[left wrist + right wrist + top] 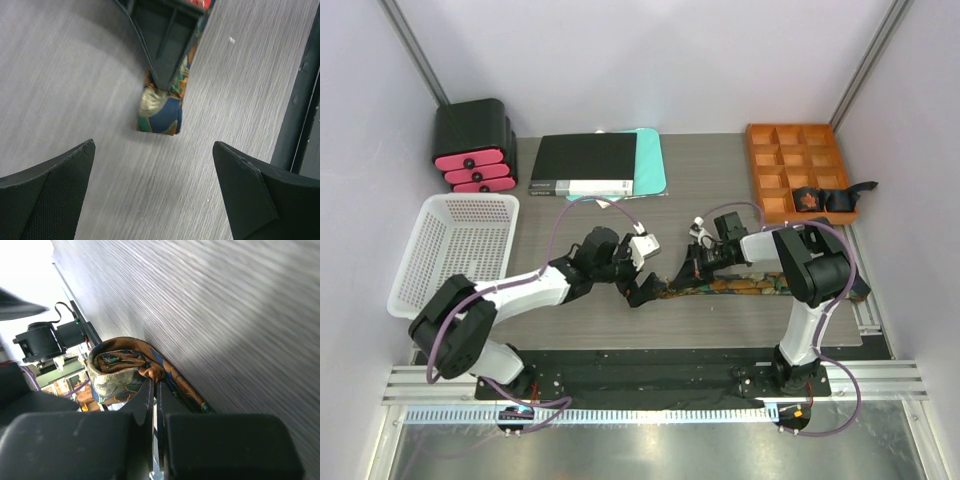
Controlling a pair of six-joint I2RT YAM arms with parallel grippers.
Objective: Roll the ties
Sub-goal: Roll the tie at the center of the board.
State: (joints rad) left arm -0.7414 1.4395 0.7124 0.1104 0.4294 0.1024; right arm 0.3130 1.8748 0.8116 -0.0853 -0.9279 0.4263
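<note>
A patterned tie [745, 285] in brown, orange, blue and green lies along the table in front of the right arm. Its left end is folded into a small roll [160, 114]. My right gripper [688, 268] is shut on the tie just beside that roll, and the pinched fabric [125, 371] shows at its tips [156, 385]. My left gripper [642, 290] is open and empty just left of the roll. In its wrist view its fingers [52, 197] are spread wide over bare table, short of the roll. An orange compartment tray [800, 150] at the back right holds two rolled ties [810, 198].
A white basket [455, 250] stands at the left. Black drawers with pink fronts [472, 148] are at the back left. A black book on a teal board [588, 165] lies at the back middle. The table's dark front edge [300, 100] runs close by the roll.
</note>
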